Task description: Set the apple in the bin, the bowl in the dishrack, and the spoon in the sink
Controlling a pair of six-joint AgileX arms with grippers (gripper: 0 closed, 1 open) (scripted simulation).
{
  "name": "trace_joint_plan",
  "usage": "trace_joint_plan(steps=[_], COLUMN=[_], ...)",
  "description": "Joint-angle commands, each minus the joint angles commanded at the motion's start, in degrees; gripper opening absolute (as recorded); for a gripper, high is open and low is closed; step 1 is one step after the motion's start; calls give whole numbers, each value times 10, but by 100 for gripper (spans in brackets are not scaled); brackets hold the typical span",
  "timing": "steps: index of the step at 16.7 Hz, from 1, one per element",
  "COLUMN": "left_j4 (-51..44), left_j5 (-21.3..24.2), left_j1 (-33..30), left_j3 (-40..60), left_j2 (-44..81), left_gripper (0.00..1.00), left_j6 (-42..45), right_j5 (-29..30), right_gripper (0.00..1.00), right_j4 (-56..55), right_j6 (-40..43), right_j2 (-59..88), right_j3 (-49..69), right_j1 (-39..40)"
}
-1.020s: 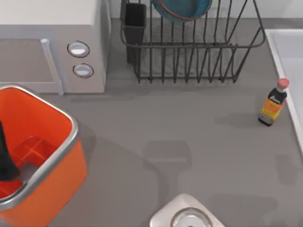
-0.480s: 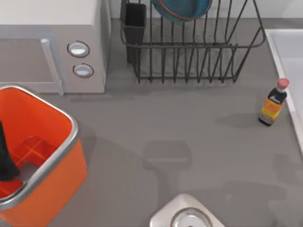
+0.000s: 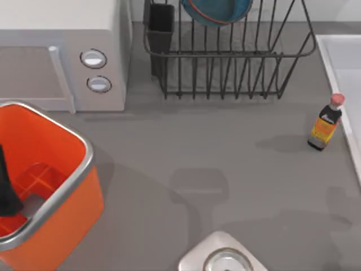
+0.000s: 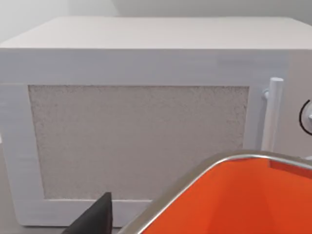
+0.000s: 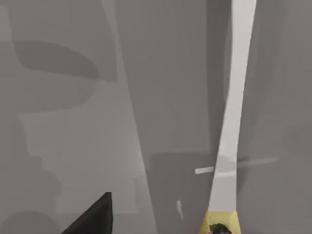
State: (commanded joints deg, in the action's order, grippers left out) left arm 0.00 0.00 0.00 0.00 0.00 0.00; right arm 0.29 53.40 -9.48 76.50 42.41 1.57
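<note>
The blue bowl stands among the prongs of the dark wire dishrack at the back. On the left is the orange bin, and my left gripper hangs dark over its inside at the picture's left edge. The pale sink runs along the right edge. The spoon's pale handle crosses the right wrist view, where a dark part of my right gripper shows above grey surface. The apple is out of view.
A white microwave with two knobs stands behind the bin. A small sauce bottle stands on the table beside the sink's rim. A dark cutlery cup sits at the rack's left corner. A silver object lies at the front edge.
A soft shadow at the front right of the table has slid rightward toward the sink. The bin, bowl, bottle and left gripper have not moved.
</note>
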Motion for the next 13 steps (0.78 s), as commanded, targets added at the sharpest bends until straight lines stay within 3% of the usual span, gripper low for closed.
trace_joint_plan(steps=[7, 13], left_j4=[0, 0], left_j5=[0, 0], left_j1=[0, 0], left_j3=[0, 0], left_j2=[0, 0], left_gripper=[100, 100], left_j6=[0, 0], right_j5=[0, 0], right_gripper=[100, 100], right_j4=[-201, -220], right_j6=[-3, -4], right_j2=[98, 108], right_j3=[-100, -110], right_j1=[2, 2])
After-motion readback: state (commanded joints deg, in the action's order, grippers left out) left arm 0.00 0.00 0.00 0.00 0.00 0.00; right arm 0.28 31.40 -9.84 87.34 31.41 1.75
